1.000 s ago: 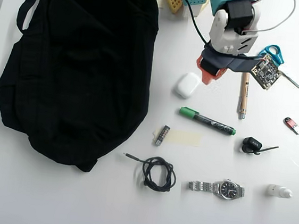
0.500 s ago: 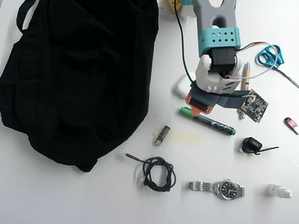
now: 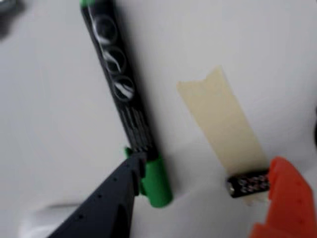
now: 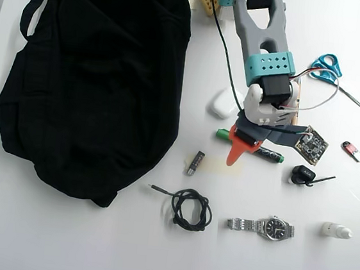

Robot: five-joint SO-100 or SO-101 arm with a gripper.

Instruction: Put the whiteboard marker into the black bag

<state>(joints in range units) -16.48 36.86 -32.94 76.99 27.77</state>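
Note:
The whiteboard marker [image 4: 269,155] lies flat on the white table right of the black bag [image 4: 95,81], partly covered by my gripper [image 4: 234,152] in the overhead view. In the wrist view the marker [image 3: 119,84] runs from the top edge down to its green cap [image 3: 157,182]. My gripper [image 3: 205,168] is open and low over it. The dark finger [image 3: 111,201] hovers near the barrel where it meets the cap. The orange finger [image 3: 283,198] stands well apart on the other side. The bag lies slumped with its strap at the upper left.
A strip of tan tape [image 3: 223,124] and a small metal cylinder [image 4: 195,162] lie beside the orange finger. Nearby are a white case [image 4: 222,104], a coiled black cable [image 4: 190,208], a watch [image 4: 263,227], scissors [image 4: 329,63] and a small black clip [image 4: 303,175].
The arm has swung down from the table's far side over the marker. The orange finger has opened outward, and the gripper now straddles the marker near its cap.

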